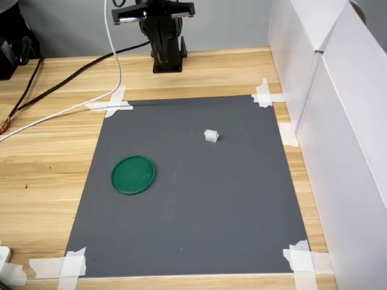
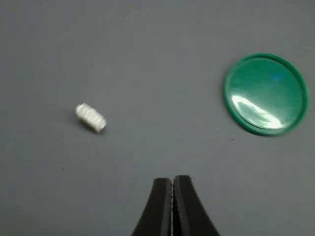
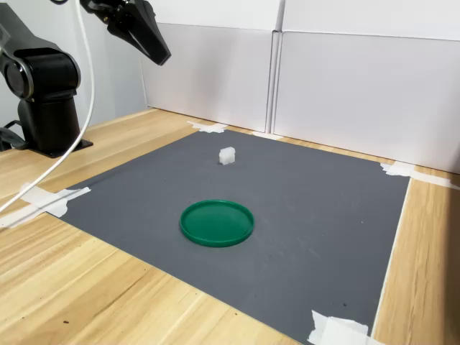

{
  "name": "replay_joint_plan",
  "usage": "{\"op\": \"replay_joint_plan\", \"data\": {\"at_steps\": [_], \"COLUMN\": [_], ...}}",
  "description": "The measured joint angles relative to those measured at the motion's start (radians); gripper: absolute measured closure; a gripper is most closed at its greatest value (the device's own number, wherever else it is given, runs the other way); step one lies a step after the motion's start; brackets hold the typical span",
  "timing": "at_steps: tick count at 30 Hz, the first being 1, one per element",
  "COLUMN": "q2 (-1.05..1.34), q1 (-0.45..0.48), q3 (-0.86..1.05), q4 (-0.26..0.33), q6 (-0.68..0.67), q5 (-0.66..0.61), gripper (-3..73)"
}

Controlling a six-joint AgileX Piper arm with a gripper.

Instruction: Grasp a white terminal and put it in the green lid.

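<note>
White terminal point(image 1: 210, 136) — one only — well apart from one green lid point(image 1: 133, 174) on grey mat point(image 1: 199, 211); gripper point(image 2: 173, 191) pressed together, empty.

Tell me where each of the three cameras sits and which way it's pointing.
First exterior view: high at the table's front, facing the black arm base across the grey mat.
Second exterior view: low at one side, looking across the mat; arm base and raised gripper at the second exterior view's left.
Wrist view: looks down past shut jaws.
All share the tiny white plastic terminal block and flat round green plastic lid.
</note>
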State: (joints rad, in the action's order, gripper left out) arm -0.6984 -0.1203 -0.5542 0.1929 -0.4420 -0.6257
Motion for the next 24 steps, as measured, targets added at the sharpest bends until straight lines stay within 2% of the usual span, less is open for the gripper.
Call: {"op": "replay_joint_plan", "data": {"at_steps": [9, 14, 24], "q2": [-0.052, -0.128, -0.296], "q1": [-0.156, -0.246, -0.259], "q3": [-0.009, -0.087, -0.262], "q4": [-0.039, -0.08, -0.097], "q6": [-0.001, -0.002, -0.024], "q5": [0.007, -0.016, -0.061], "gripper": [71.0, 71.0, 71.0]}}
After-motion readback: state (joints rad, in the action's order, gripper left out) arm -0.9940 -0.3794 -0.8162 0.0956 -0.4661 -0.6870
